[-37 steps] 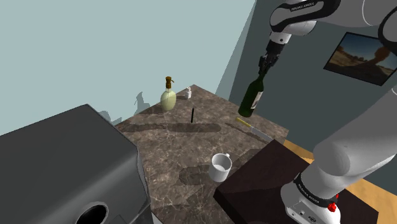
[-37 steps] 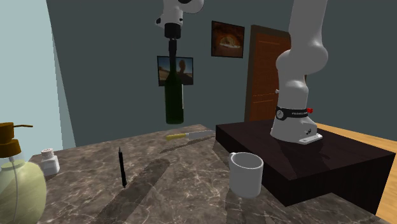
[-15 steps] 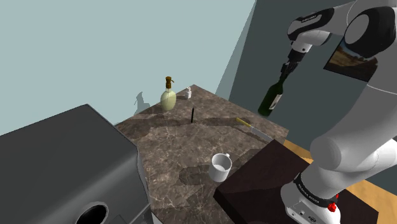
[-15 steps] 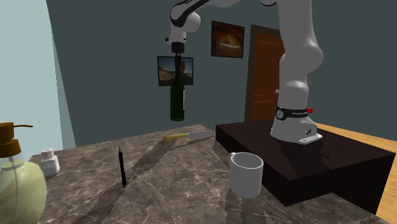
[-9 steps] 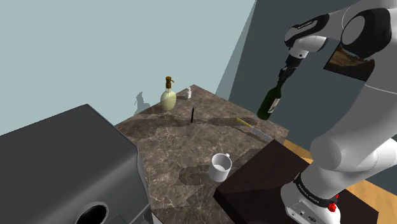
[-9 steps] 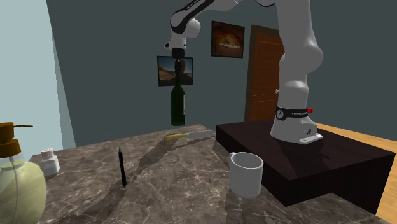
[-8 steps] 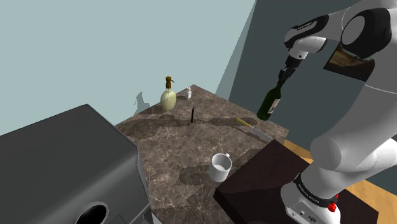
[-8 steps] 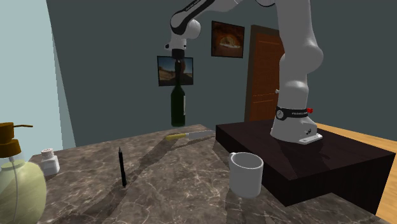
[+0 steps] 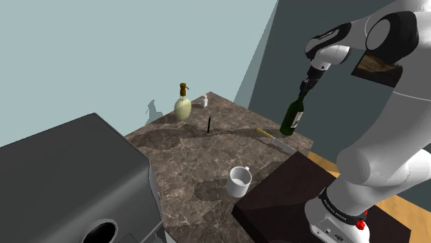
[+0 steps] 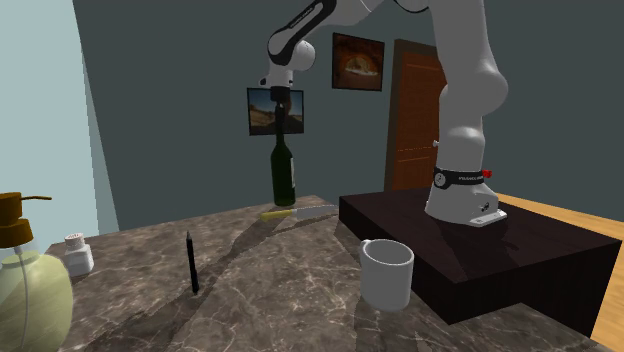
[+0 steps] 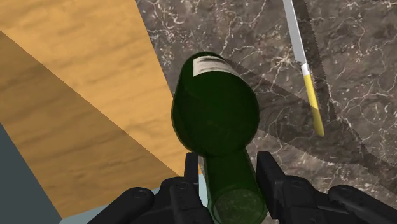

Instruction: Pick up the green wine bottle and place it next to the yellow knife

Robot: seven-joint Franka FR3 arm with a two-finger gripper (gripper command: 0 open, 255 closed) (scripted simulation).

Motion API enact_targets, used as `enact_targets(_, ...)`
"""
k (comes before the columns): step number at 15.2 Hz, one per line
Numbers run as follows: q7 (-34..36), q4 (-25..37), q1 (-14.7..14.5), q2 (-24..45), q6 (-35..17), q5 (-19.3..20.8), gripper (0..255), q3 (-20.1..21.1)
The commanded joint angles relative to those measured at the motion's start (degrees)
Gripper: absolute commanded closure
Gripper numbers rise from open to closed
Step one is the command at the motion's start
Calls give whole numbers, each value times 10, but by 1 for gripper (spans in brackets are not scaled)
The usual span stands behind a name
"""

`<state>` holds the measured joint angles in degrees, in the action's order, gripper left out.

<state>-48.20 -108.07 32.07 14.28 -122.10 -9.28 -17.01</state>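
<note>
Single-arm scene, bottle in the grasp. The end effector point(image 9: 304, 88) point(image 10: 283, 112) point(image 11: 224, 167) is clamped on the neck of the green wine bottle point(image 9: 293, 117) point(image 10: 284, 172) point(image 11: 216, 111), one black finger point(image 11: 268, 173) on each side of the glass. The bottle's long axis runs close to vertical, neck up into the fingers and base down; a pale label sits on its body.

The base is low over the far edge of the table point(image 9: 179, 155) point(image 10: 280, 300) point(image 11: 356, 76). Whether it touches the top cannot be told. In the wrist view the bottle lies across the line between the table and the wooden floor point(image 11: 83, 95).

The yellow knife point(image 9: 271, 137) point(image 10: 295, 212) point(image 11: 305, 70) lies flat near the bottle, apart from it.

The table top is dark and marble-patterned. It also carries a white mug point(image 9: 239, 181) point(image 10: 387, 272), an upright black pen point(image 9: 208, 125) point(image 10: 191, 263), a pale pump bottle point(image 9: 182, 105) point(image 10: 25, 275) and a small white jar point(image 9: 204, 101) point(image 10: 77, 254). The arm's dark stand point(image 9: 283, 200) point(image 10: 500, 250) is just beside the mug.

The second exterior view shows a dark wall with a brown door point(image 10: 415, 115) and two framed pictures point(image 10: 358, 62).
</note>
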Motion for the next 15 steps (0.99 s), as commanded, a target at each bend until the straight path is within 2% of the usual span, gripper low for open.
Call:
enact_targets(1, 0, -1, 0, 0, -1, 0, 255, 0)
enact_targets(5, 0, -1, 0, 0, -1, 0, 255, 0)
enact_targets(6, 0, -1, 0, 0, -1, 0, 0, 0)
enact_targets(11, 0, -1, 0, 0, -1, 0, 0, 0)
enact_targets(15, 9, 38, 0, -27, 63, 13, 0, -5)
